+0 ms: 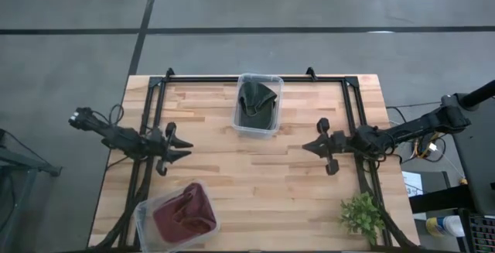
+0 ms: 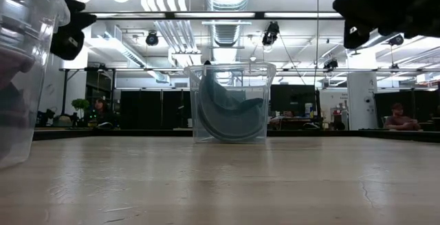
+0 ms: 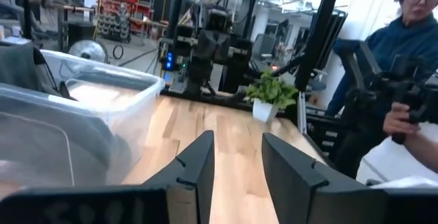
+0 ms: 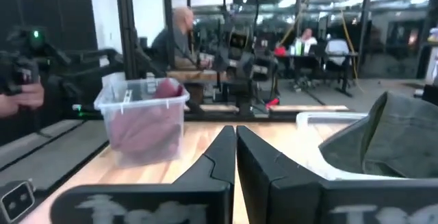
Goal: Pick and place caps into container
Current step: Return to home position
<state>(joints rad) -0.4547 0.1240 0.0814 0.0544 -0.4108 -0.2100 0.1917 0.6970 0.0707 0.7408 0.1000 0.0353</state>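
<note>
Dark olive-green caps point(image 1: 257, 102) lie inside a clear container point(image 1: 259, 121) at the table's far middle; they also show in the low view point(image 2: 230, 111). Maroon caps point(image 1: 186, 213) fill a second clear container point(image 1: 147, 210) at the near left, also in the right wrist view point(image 4: 145, 125). My left gripper point(image 1: 184, 146) hovers open and empty at the table's left, above the wood. My right gripper point(image 1: 308, 148) hovers shut and empty at the right. No loose cap lies on the table.
A small green plant in a white pot point(image 1: 362, 216) stands at the near right corner. A black frame point(image 1: 232, 77) runs along the far edge and both sides. A person point(image 3: 404, 80) stands beyond the table, holding a dark device. Bare wood lies between the two grippers.
</note>
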